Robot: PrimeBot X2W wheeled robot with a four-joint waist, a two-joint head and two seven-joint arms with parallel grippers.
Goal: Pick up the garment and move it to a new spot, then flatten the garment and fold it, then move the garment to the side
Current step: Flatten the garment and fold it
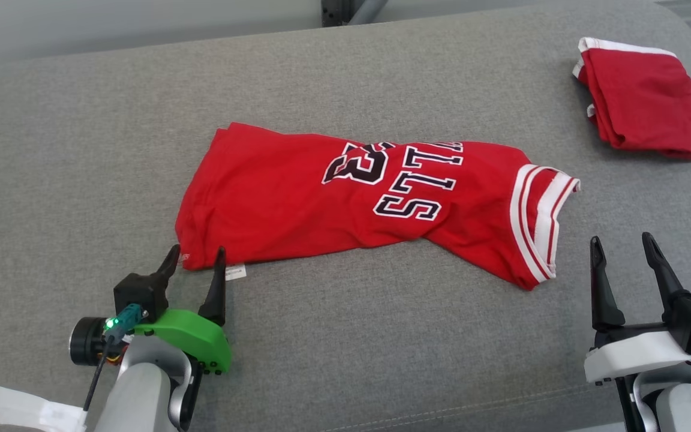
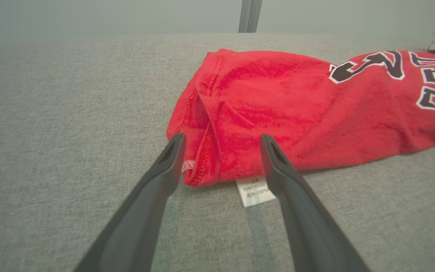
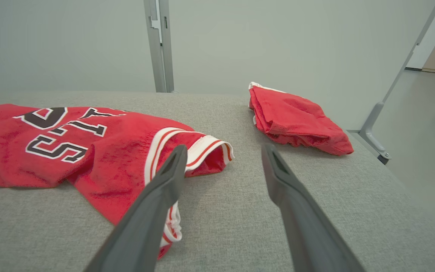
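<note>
The left pincer (image 1: pixel 197 255) is held wide apart and empty, lined up on the hem corner of the red jersey (image 1: pixel 297 198) at its 7 o'clock, by the white label (image 2: pixel 253 190). The right pincer (image 1: pixel 621 252) is spread too, just off the striped end around 4 o'clock. The jersey is laid rumpled in the middle of the worktop (image 1: pixel 81 150), with a folded red piece (image 1: pixel 645 102) off at 2 o'clock, so the pick-up looks not yet begun. Both pincers would probably need to be lowered and closed on those edges before anything's lifted.

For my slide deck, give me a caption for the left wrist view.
Open left gripper poised at the hem corner of a red jersey on a grey surface.
</note>
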